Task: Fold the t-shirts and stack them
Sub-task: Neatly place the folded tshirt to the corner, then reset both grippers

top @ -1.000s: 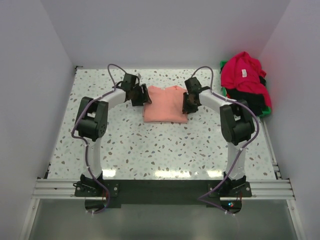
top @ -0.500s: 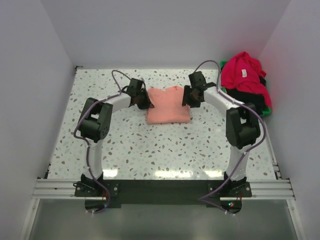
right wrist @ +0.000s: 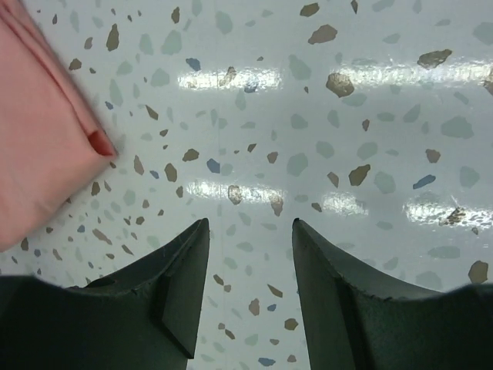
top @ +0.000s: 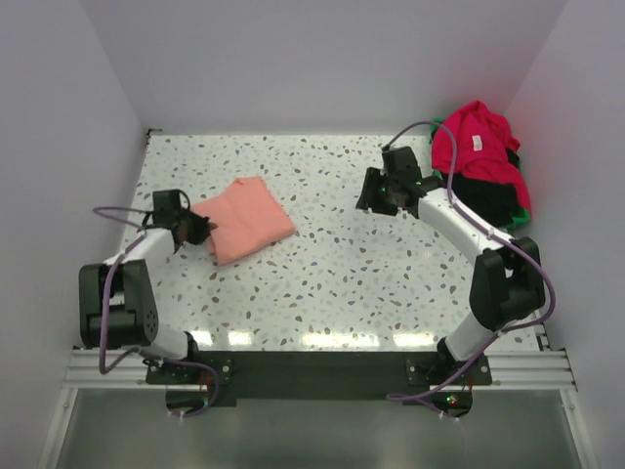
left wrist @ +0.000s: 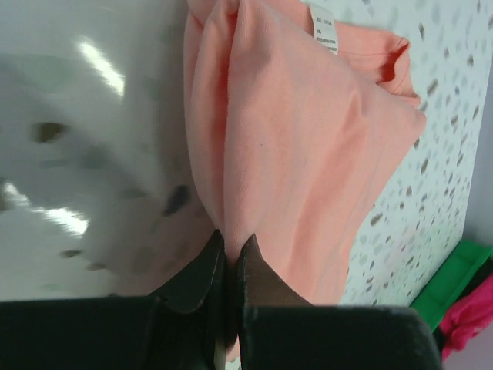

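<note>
Pinching salmon-pink t-shirt [left wrist: 300, 154], left pincer [left wrist: 229, 247]; right pincer [right wrist: 250, 231] released; neck tag [left wrist: 325, 27] wrist-view only.

Speckled table [top: 332, 283] — folded pink t-shirt [top: 244, 217], green bin [left wrist: 454, 271].

The pink shirt [top: 249, 217] is folded, lying slanted on the left of the surface [top: 342, 283]. The red shirt [top: 474, 142] sits crumpled on the black shirt [top: 488, 198], far right.
</note>
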